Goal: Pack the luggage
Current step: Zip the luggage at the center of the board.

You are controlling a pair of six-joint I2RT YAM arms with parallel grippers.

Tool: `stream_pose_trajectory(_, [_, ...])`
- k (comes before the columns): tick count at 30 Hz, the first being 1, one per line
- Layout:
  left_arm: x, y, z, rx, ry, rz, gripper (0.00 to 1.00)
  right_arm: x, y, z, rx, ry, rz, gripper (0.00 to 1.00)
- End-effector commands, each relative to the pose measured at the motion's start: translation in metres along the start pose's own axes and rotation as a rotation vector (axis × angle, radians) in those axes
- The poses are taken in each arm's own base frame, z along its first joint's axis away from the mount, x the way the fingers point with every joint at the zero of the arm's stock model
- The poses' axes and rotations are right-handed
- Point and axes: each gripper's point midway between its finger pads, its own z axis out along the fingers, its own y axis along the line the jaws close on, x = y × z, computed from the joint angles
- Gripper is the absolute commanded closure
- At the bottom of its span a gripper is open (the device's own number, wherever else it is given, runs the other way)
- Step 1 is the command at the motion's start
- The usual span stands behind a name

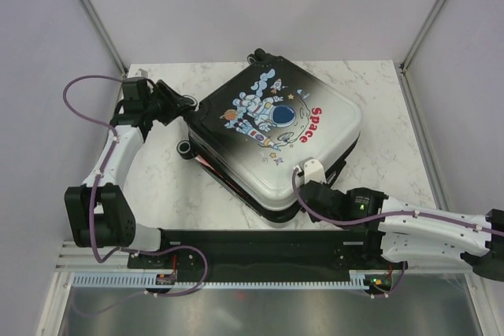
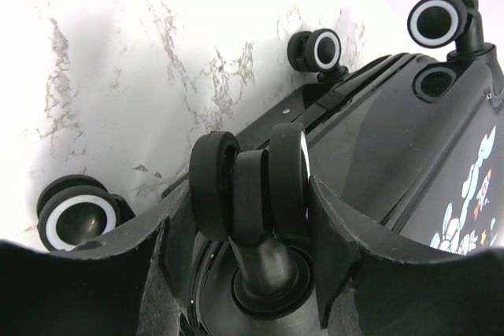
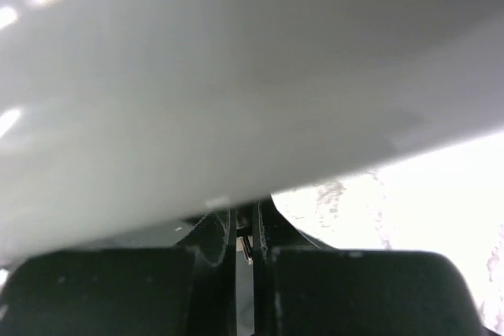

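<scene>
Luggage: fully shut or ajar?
Ajar. In the top view the luggage has its printed lid down, but a dark gap shows along the near-left edge above the lower shell. Zip state: cannot tell.

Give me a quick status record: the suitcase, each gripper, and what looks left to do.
luggage: lying flat on the marble table, astronaut print up, top half lowered
closure: a dark gap shows along the near-left edge, so it is not fully shut
left gripper: closed on a caster wheel at the far-left corner
right gripper: shut, at the near edge under the white shell; cannot tell if it pinches anything
remaining: probably closing that gap
</scene>
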Motion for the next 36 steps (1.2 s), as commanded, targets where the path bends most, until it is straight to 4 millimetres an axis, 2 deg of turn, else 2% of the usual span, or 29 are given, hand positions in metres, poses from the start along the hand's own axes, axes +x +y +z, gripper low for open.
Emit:
stream_pose_trajectory(1, [0.017, -0.007, -0.019, 0.032, 0.010, 0.017, 0.98, -0.062, -0.027, 0.004, 0.121, -0.253, 0.148, 1.00])
stream_pose_trajectory(2, [0.014, -0.008, -0.026, 0.037, -0.011, 0.020, 0.98, -0.064, -0.035, 0.008, 0.141, -0.249, 0.145, 1.00])
stream_pose_trajectory(4, [0.018, -0.004, -0.030, 0.026, -0.019, 0.012, 0.98, -0.071, -0.033, 0.015, 0.124, -0.252, 0.140, 1.00])
stream_pose_trajectory(7, [0.023, -0.009, -0.044, 0.051, -0.032, -0.023, 0.98, -0.081, -0.041, 0.020, 0.150, -0.248, 0.101, 1.00])
stream_pose_trajectory(9, [0.026, -0.011, -0.054, 0.065, -0.045, -0.048, 0.98, -0.088, -0.042, 0.019, 0.143, -0.248, 0.075, 1.00])
stream_pose_trajectory(12, [0.028, -0.018, -0.068, 0.097, -0.066, -0.078, 0.98, -0.088, -0.040, 0.016, 0.121, -0.239, 0.043, 1.00])
stream_pose_trajectory(14, [0.032, -0.020, -0.075, 0.115, -0.065, -0.093, 0.98, -0.090, -0.038, 0.007, 0.094, -0.256, 0.044, 1.00])
stream_pose_trajectory(17, [0.037, -0.021, -0.086, 0.134, -0.077, -0.126, 0.98, -0.093, -0.031, -0.010, 0.014, -0.280, 0.022, 1.00])
stream_pose_trajectory(21, [0.052, -0.023, -0.091, 0.144, -0.071, -0.144, 0.98, -0.097, -0.008, -0.036, -0.162, -0.286, -0.071, 1.00])
stream_pose_trajectory(22, [0.053, -0.025, -0.093, 0.149, -0.076, -0.143, 0.98, -0.103, -0.004, -0.044, -0.195, -0.307, -0.094, 1.00])
stream_pose_trajectory(26, [0.060, -0.020, -0.095, 0.130, -0.091, -0.142, 0.98, -0.102, 0.010, -0.048, -0.263, -0.263, -0.139, 1.00])
stream_pose_trajectory(30, [0.061, -0.019, -0.097, 0.123, -0.101, -0.154, 0.98, -0.100, 0.009, -0.045, -0.239, -0.219, -0.158, 1.00])
stream_pose_trajectory(36, [0.069, -0.026, -0.102, 0.125, -0.109, -0.160, 0.98, -0.112, 0.028, -0.055, -0.324, -0.272, -0.183, 1.00])
